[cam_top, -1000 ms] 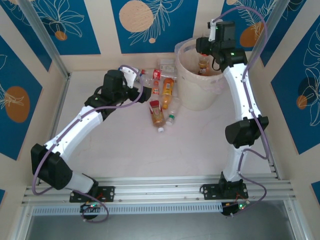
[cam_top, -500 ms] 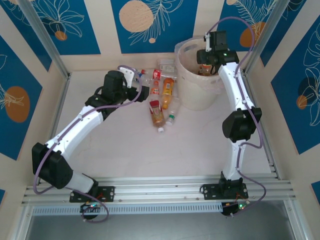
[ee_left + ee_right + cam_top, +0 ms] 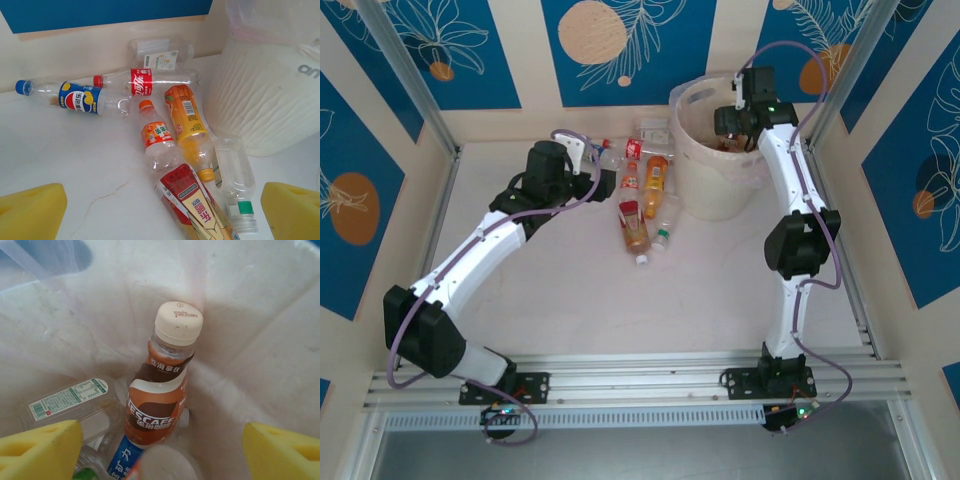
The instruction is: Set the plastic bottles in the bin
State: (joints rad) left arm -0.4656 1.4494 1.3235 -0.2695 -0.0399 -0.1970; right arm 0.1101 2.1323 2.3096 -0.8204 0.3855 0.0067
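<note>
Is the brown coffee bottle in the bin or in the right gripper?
In the bin: the coffee bottle leans on other bottles, the right gripper open, pads clear of it.

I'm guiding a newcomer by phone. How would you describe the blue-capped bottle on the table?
Start at the large cream-white round bin; clear plastic bottles lie scattered on the table beside it. Farthest from the bin lies the clear bottle, alone in having a blue cap and blue label.

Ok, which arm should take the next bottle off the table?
Left. The left pincer, open, hangs over the bottles lying on the table beside the bin. The right pincer is open above the bin, over the brown bottle inside.
</note>
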